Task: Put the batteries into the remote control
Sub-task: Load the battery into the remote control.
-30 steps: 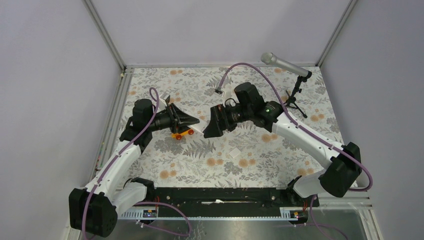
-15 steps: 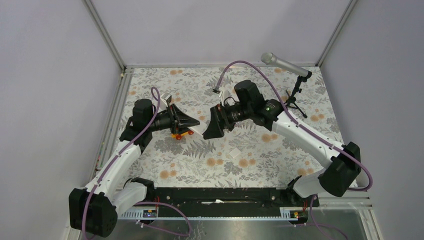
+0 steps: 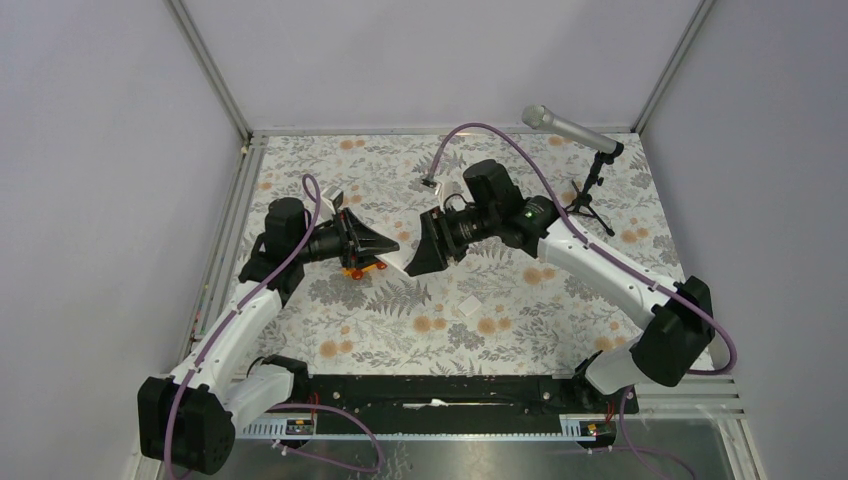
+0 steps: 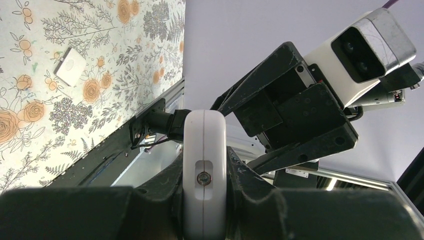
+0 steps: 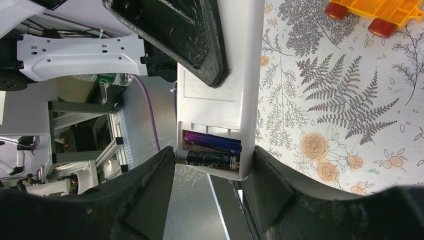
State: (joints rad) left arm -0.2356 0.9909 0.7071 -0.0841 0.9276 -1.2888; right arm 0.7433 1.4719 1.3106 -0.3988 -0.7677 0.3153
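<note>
Pretty sure this is a robotics lab test cell: plain walls (image 3: 440, 60) and aluminium posts (image 3: 208, 68) box in the floral table (image 3: 500, 340), with a microphone (image 3: 570, 128) on a tripod (image 3: 595, 195) at its far-right corner.

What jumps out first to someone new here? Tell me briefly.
The remote control is held in mid-air by the left gripper, with the right gripper straddling its open end. Inside lie a blue-purple battery and a dark battery, side by side.
</note>
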